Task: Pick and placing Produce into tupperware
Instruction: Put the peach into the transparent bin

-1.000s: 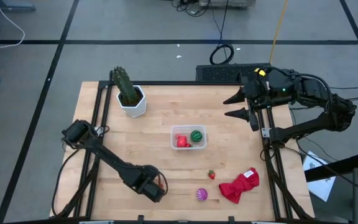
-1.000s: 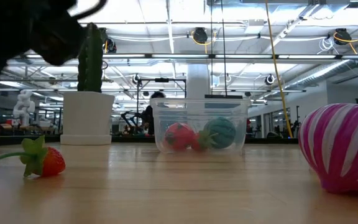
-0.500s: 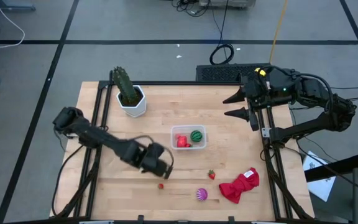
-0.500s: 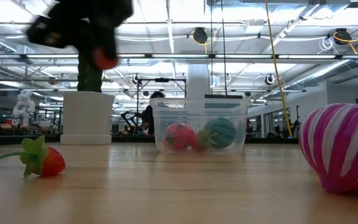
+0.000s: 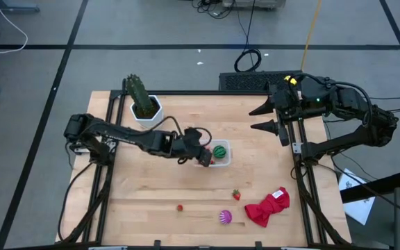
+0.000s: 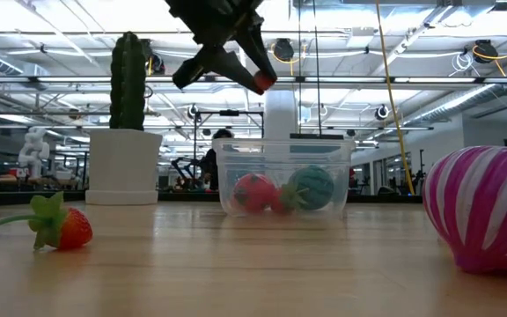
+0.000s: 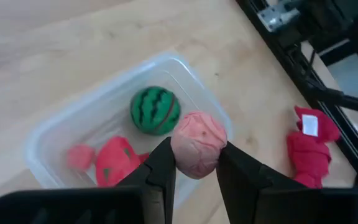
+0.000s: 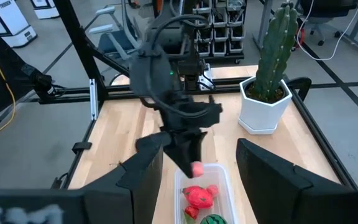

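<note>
My left gripper (image 5: 203, 151) hangs above the clear tupperware (image 5: 226, 160) at the table's middle, shut on a round pink piece of produce (image 7: 197, 144). In the tub lie a green striped ball (image 7: 155, 110), a red pepper-like piece (image 7: 118, 163) and a pink bit (image 7: 79, 155). A strawberry (image 5: 236, 195), a small red bit (image 5: 180, 207) and a purple striped piece (image 5: 225, 217) rest on the table near its front edge. My right gripper (image 5: 253, 119) waits open, high at the far right. My left gripper pinches the round pink piece by two opposite sides (image 7: 178, 152) between its two fingers (image 7: 163, 168). The fingers slant down from the table's left. The piece is lifted clear, above the tub's open top (image 6: 262, 82).
A cactus in a white hexagonal pot (image 5: 144, 107) stands at the far left. A red cloth (image 5: 268, 206) lies at the near right corner. Black frame rails (image 5: 298, 173) run along the table's sides.
My left gripper has risen from the table's near edge and swung toward the far side and right, to above the tub. It carried the pink piece along and turned as it went. A small red bit lies on the table where the gripper had been.
</note>
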Available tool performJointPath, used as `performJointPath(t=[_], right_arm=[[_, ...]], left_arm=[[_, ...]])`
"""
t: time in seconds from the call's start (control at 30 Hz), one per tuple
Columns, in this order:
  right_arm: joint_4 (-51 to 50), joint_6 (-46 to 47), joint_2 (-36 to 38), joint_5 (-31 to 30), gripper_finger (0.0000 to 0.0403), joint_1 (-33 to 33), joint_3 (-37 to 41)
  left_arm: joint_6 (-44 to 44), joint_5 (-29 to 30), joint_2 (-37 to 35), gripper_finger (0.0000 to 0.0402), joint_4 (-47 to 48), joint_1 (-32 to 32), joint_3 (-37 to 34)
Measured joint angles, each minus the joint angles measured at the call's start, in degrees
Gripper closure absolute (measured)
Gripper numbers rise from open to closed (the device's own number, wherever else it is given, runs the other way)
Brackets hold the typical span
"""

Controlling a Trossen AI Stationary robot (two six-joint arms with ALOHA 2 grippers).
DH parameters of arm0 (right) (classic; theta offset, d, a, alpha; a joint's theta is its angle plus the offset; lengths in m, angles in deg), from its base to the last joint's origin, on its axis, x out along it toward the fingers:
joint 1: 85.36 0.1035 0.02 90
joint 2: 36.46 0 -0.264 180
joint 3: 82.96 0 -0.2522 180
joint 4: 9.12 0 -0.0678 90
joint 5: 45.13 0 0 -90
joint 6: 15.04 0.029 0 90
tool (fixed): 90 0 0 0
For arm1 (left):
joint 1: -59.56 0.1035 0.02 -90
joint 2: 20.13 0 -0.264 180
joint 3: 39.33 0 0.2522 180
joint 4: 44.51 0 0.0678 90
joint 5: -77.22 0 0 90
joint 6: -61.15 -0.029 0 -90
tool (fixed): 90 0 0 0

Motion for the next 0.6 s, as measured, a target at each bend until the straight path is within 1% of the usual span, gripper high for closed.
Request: performJointPath(t=[0.1, 0.17, 0.27, 0.37, 0.6], right_arm=[[-0.01, -0.61, 0.0, 0.0, 0.0206, 0.0, 0.0], [-0.04, -1.55, 0.0, 0.0, 0.0206, -0.02, 0.0], [0.0, -2.89, 0.0, 0.0, 0.0206, -0.02, -0.02], [-0.02, -3.96, 0.0, -0.01, 0.0206, -0.02, -0.01], [-0.02, -4.53, 0.0, -0.02, 0.0206, -0.02, 0.0]], left_arm=[[0.38, -0.03, 1.57, 0.0309, -0.32, 0.67, 0.07], [1.39, -1.11, 3.48, 0.0309, -0.52, 0.65, 0.04], [3.59, -2.55, 6.39, 0.0309, -2.44, 0.6, 0.04], [5.96, -2.62, 8.43, 0.0309, -4.08, 0.63, 0.04], [8.88, -1.57, 8.84, 0.0309, -4.13, 0.66, 0.0]])
